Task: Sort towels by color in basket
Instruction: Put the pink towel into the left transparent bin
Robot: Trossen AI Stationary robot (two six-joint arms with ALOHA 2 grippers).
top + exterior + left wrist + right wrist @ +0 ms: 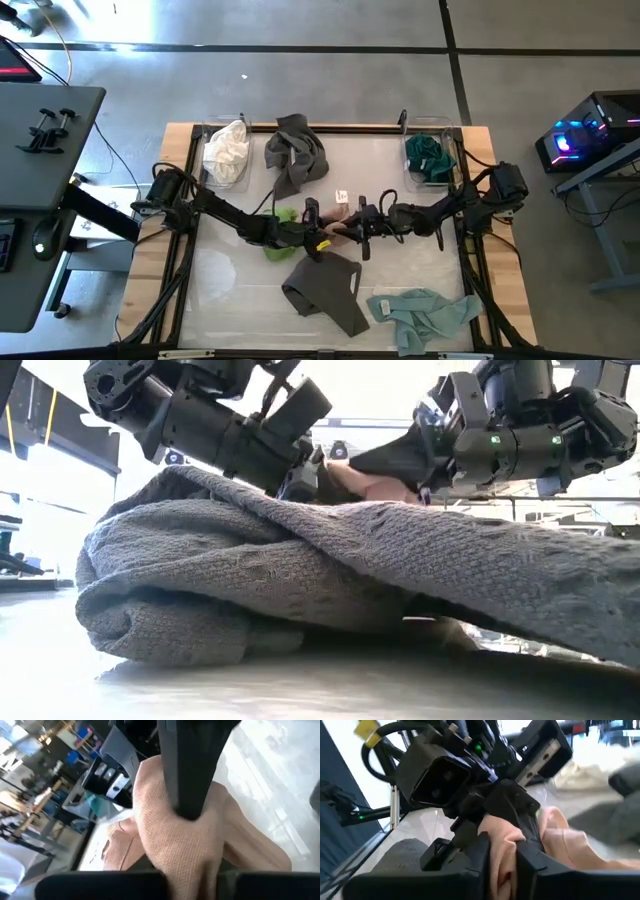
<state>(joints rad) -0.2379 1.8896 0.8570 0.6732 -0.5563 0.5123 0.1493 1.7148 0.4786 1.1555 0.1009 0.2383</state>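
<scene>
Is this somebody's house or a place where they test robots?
Probably a robot lab or workshop, not a house. The wooden work table stands on a bare concrete floor, a glowing computer sits beside it, and both robot hands, left and right, grip one pink towel.

Both grippers crowd the table's middle, the left gripper (318, 232) and right gripper (352, 225) nose to nose, clamped on the pink towel (343, 222), leaving no gap between them. Just in front, a dark grey towel (325, 288) blocks the near path; the pale mint towel (425, 315) fills the near right corner. Behind, another dark grey towel (297, 152) lies heaped. Bare table (225, 285) opens front-left.
</scene>
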